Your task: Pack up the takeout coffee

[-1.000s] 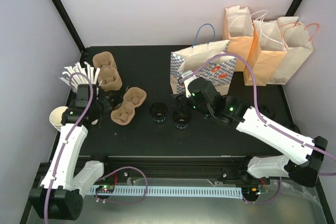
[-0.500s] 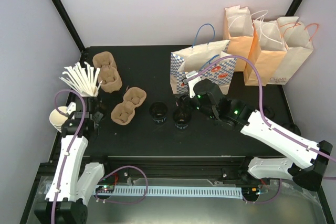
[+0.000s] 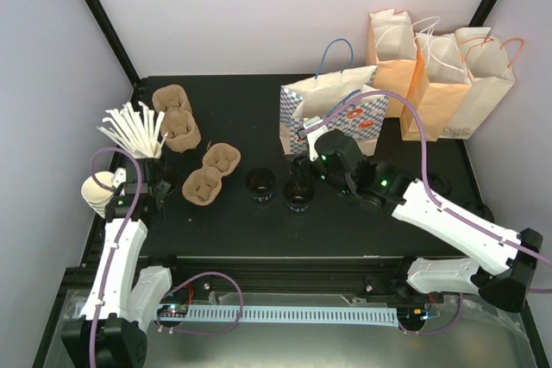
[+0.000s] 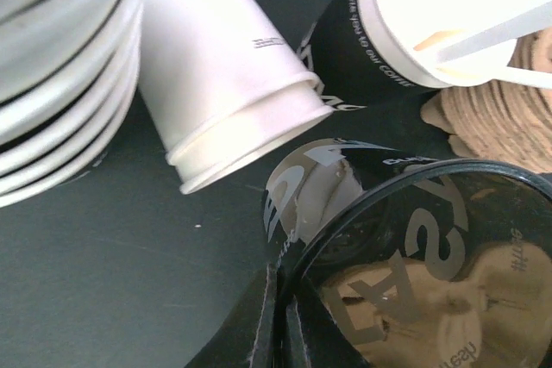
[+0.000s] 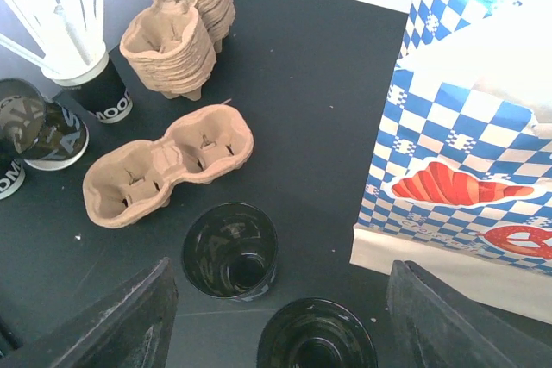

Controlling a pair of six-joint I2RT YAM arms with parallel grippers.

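Two small black cups stand open, with no lids on them, at the table's middle: one (image 3: pixel 260 184) (image 5: pixel 230 250) and one (image 3: pixel 298 196) (image 5: pixel 316 336). My right gripper (image 3: pixel 302 171) (image 5: pixel 285 321) is part open above them, its fingers on either side of both. My left gripper (image 3: pixel 144 196) (image 4: pixel 278 327) is at the left by the cup stacks. Its fingers are closed together on the rim of a see-through dark cup (image 4: pixel 423 273) with grey lettering. That cup also shows, tilted, at the left edge of the right wrist view (image 5: pixel 21 111).
Stacked cream paper cups (image 3: pixel 97 191) (image 4: pixel 60 84) and one on its side (image 4: pixel 224 75) sit far left. A black cup of white stirrers (image 3: pixel 134 131) (image 5: pixel 95 92), brown carrier stacks (image 3: pixel 177 118), a single carrier (image 3: pixel 211 174) (image 5: pixel 168 165), a blue checked bag (image 3: pixel 332 114) (image 5: pixel 466 127) and orange bags (image 3: pixel 440 84) stand behind.
My left gripper has drawn back toward the left edge, away from the carriers, to the cup stacks. My right gripper stays over the two cups, shifted only slightly.
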